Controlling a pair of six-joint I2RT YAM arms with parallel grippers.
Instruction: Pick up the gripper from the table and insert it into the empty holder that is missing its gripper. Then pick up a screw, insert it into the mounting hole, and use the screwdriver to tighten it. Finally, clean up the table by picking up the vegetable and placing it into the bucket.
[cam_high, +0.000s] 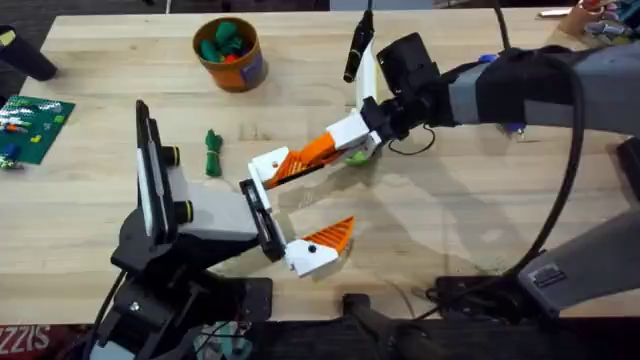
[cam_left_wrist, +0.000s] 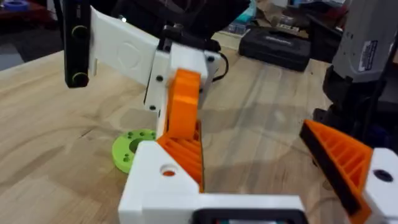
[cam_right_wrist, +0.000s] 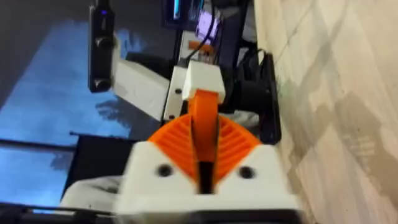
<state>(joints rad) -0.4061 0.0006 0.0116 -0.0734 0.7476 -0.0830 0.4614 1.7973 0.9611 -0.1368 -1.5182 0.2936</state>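
My right gripper (cam_high: 347, 138) reaches in from the right and is shut on the orange ribbed gripper (cam_high: 308, 153). The gripper's other end sits in the white empty holder (cam_high: 266, 167) on the far side of my left arm's black jaw rail. In the left wrist view the gripper (cam_left_wrist: 183, 106) stands up from the holder (cam_left_wrist: 152, 186), and orange shows through the mounting hole (cam_left_wrist: 168, 170). My left gripper (cam_high: 305, 200) is open; its near bracket carries its own orange finger (cam_high: 334, 234). The dark green vegetable (cam_high: 212, 152) lies left of the holder. The bucket (cam_high: 230, 68) stands at the back.
A lime-green disc (cam_high: 358, 156) lies on the table under my right gripper. The bucket holds green toy pieces. A green board (cam_high: 32, 128) with small parts sits at the far left edge. A black case (cam_left_wrist: 277, 46) rests beyond the arms.
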